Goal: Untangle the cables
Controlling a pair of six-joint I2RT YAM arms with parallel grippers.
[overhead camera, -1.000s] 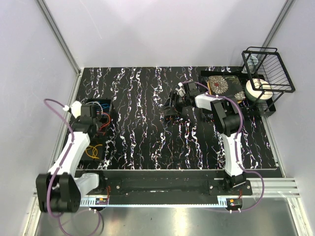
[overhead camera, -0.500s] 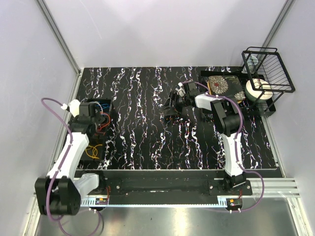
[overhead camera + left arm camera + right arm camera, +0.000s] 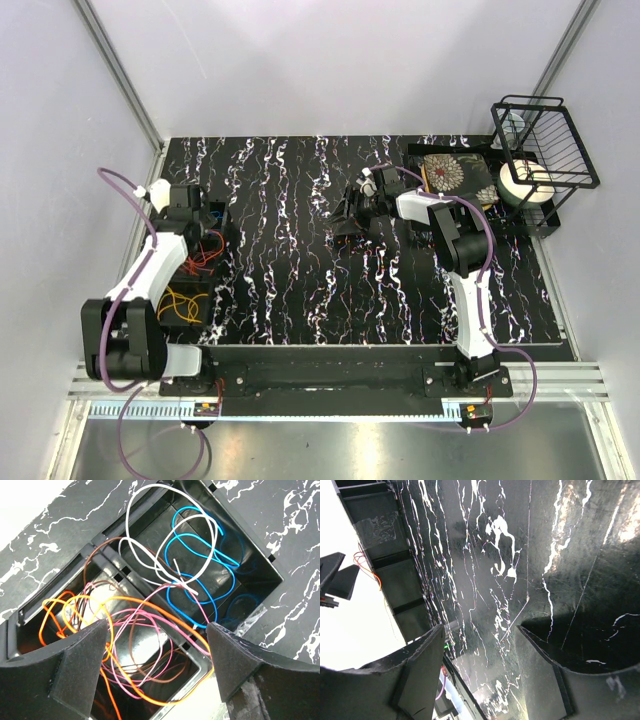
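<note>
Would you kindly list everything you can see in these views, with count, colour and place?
cables: several; white, blue, brown, orange, pink; tangled together in the tray
tray: one; black, divided into compartments; left edge of the table
table: one; black with white marbling; under everything
wire rack: one; black; far right corner
round object: one; white; in the rack's base
patterned piece: one; dark with a floral print; left of the rack
left gripper: one; black; open above the cables
right gripper: one; black; open, empty, over the far middle of the table
</note>
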